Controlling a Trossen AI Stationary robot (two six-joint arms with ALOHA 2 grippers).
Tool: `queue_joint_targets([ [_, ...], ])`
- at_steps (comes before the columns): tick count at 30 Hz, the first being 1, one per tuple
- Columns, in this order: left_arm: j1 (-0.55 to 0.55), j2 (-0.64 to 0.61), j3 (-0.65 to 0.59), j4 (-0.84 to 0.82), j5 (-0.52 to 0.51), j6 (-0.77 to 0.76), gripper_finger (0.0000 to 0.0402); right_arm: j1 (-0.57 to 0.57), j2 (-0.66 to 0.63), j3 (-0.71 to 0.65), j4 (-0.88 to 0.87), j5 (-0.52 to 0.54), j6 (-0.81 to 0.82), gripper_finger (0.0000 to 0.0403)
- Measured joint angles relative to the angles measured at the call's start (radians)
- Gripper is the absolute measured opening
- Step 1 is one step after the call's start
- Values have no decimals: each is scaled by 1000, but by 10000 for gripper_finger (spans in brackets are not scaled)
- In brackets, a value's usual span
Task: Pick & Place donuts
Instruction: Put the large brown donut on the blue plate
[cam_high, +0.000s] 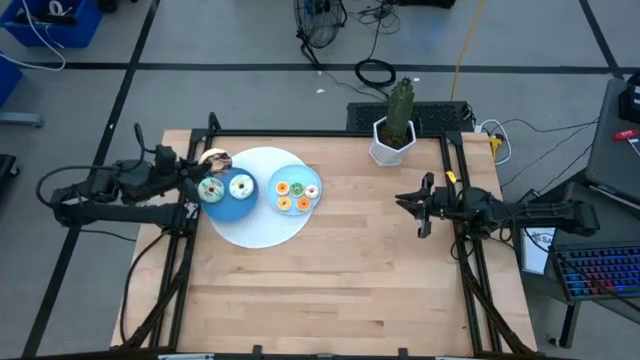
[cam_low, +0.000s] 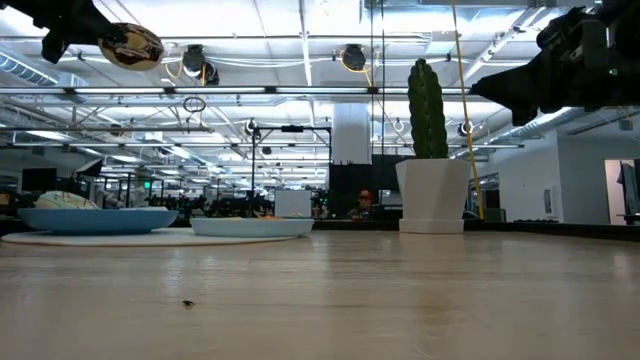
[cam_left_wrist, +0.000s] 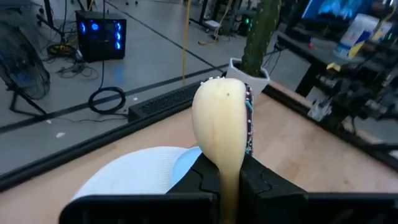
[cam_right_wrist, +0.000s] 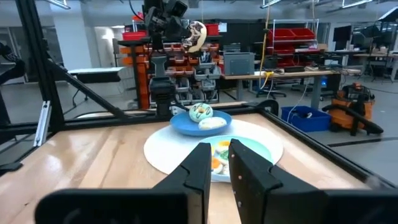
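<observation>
Left gripper, left of centre in the high view, is hanging above the blue bowl, fingers clamped on a brown-iced donut; in the low view it is sitting high at upper left. Two more donuts are lying in the bowl; small ones are resting on the light plate. Right gripper is waiting at right of centre, raised, fingers nearly closed, holding nothing.

Right gripper: fingers nearly closed, holding nothing, aimed at light blue plate of small donuts. Beyond it, dark blue bowl contains two donuts. Left gripper grips a donut aloft.
</observation>
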Motion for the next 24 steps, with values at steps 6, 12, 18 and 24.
queue_joint_targets([
  [6, 0, -6, 0, -70, 27, -195, 30, 0, 0, -1, -2, -2, 6, 49],
  [12, 0, 24, -5, -128, 168, -307, 12, 0, 2, -2, -6, -2, 6, 48],
  [18, -1, 56, -16, -27, 198, -186, 15, 0, 5, -2, -7, -2, 6, 49],
  [24, 29, 159, -31, -184, 185, -330, 15, 0, 5, -2, -8, -2, 6, 46],
])
